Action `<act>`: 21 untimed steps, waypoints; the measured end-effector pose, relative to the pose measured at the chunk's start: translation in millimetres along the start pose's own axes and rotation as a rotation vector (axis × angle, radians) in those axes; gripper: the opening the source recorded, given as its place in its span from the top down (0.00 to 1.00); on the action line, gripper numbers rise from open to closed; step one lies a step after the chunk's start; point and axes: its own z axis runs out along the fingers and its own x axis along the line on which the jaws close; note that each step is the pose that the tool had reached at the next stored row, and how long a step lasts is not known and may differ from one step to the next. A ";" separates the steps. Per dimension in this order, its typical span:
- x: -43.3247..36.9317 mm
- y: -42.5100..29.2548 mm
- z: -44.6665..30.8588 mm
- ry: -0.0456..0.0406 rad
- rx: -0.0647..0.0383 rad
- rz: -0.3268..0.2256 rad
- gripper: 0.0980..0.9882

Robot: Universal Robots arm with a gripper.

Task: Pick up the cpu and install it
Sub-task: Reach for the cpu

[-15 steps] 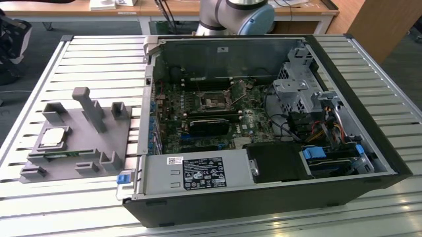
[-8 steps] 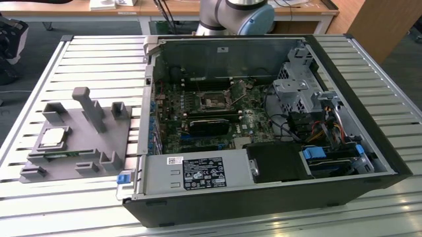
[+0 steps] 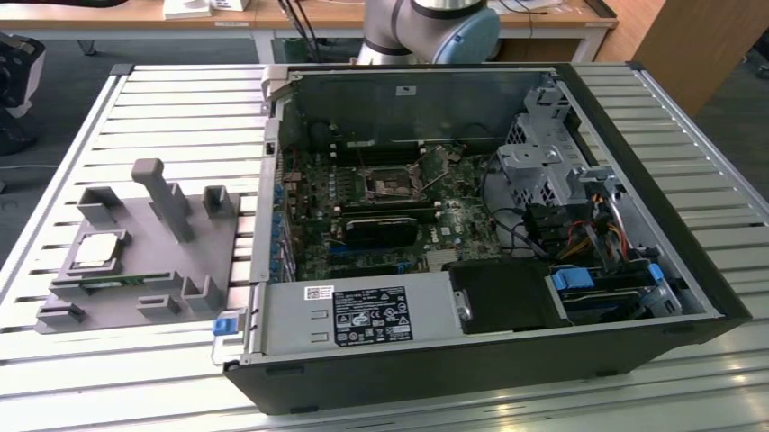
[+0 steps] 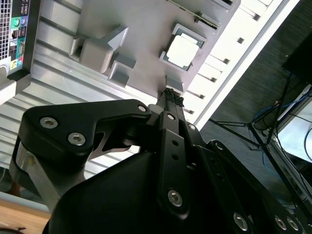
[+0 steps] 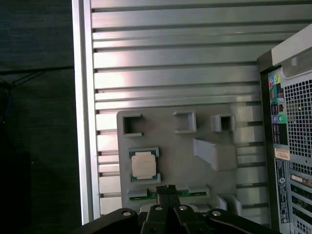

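While the cpu (image 5: 144, 165) lies in a grey holder (image 5: 176, 157) beside the case (image 5: 294, 126), the pincer (image 5: 167, 188) hangs clenched.

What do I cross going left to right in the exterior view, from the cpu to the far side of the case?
cpu → post → socket → drive cage
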 end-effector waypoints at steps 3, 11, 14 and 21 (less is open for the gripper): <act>1.8 -0.1 0.0 0.0001 0.000 0.000 0.99; 11.2 -0.8 0.1 0.0001 0.000 0.000 0.99; 15.7 -1.2 0.1 0.0001 0.000 0.000 0.99; 21.9 -1.8 2.4 0.0002 0.000 0.000 0.99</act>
